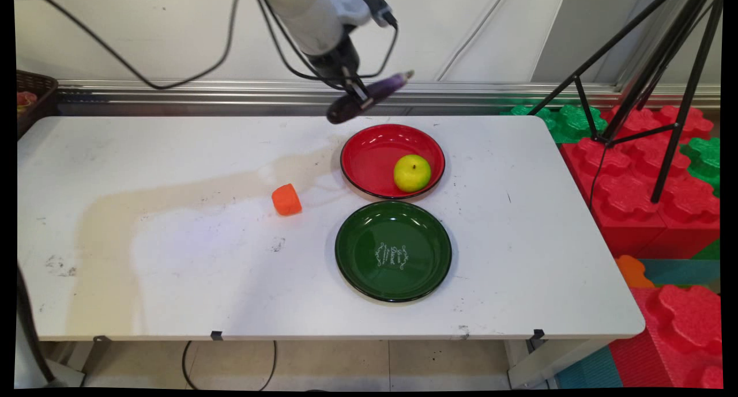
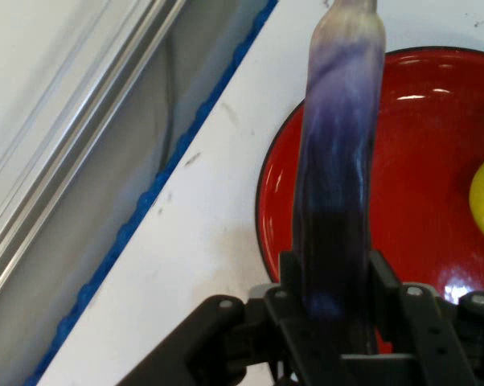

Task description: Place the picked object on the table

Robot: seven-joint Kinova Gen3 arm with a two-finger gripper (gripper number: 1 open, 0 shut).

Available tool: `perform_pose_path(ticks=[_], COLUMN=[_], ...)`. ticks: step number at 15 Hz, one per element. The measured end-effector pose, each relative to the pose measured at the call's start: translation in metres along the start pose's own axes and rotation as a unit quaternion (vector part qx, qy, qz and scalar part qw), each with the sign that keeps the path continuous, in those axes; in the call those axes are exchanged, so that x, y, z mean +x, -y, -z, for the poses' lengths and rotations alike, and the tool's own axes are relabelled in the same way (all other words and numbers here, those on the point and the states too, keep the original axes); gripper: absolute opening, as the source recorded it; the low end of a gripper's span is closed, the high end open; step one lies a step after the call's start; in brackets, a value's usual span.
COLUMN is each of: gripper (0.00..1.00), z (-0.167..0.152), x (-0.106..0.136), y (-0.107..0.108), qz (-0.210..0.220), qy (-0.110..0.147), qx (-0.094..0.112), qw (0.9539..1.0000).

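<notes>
Pincer (image 1: 358, 97), clamped on the dark end of a purple eggplant (image 1: 369, 96) held aloft above the far rim of the red plate (image 1: 369, 155) holding a yellow-green apple (image 1: 412, 173); best lowered level, clear of the apple; green plate (image 1: 393, 250) and orange block (image 1: 286, 199) lie nearer on the worktop (image 1: 173, 241).

Apple (image 1: 412, 173) crowds the red plate's (image 1: 369, 155) right; its left lies open.

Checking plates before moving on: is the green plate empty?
Empty. The green plate shows only its printed centre; the apple lies in the red plate.
</notes>
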Motion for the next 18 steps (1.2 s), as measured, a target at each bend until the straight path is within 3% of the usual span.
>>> perform_pose_path(ticks=[8,18], gripper=[0.0,0.0], z=[0.07,0.102], x=[-0.066,-0.133], y=[0.01,0.022], qz=[0.031,0.088], qy=[0.001,0.026], qx=[0.013,0.033], qw=[0.9994,0.9952])
